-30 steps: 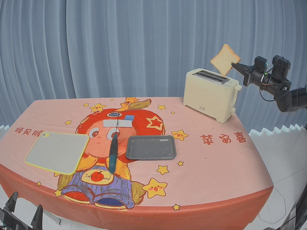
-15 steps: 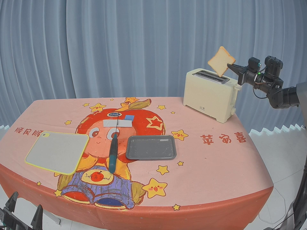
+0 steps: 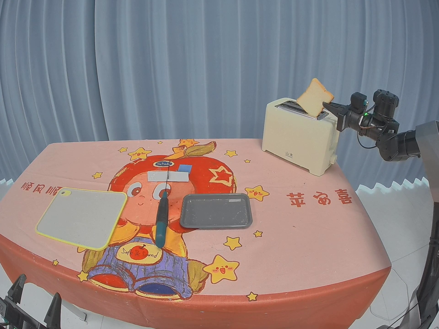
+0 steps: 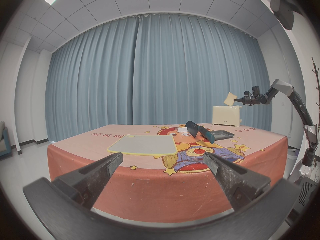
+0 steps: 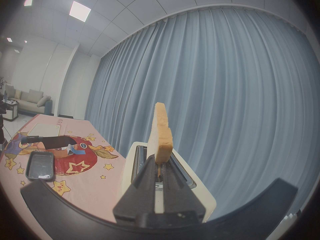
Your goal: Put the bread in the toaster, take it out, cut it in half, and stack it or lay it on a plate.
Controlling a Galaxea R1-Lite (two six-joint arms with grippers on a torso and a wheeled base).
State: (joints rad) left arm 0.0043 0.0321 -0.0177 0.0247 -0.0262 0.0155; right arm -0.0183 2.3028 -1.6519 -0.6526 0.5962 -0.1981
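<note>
Holding the bread [image 3: 314, 96] by one corner, the right gripper [image 3: 327, 106] has its fingers pinched thin on the slice. The slice stands on edge, tilted corner-down directly over the toaster [image 3: 297, 138] at the table's far right. In the right wrist view the slice's edge lines up along the slot. This is judged deliberate, since a corner grip leaves most of the slice free to enter. Whether the lowest corner is inside the slot or just above it cannot be told.

Left gripper [image 4: 162, 159] hangs off the table's near edge, fingers spread wide, holding nothing.

Cutting board [image 3: 82, 216], knife [image 3: 161, 220] and grey tray [image 3: 216, 210] lie in a row at the near side, knife between the two, evidently staged for cutting and plating.

Assessment: insertion step in hand; toasting, cutting and plating not yet done
</note>
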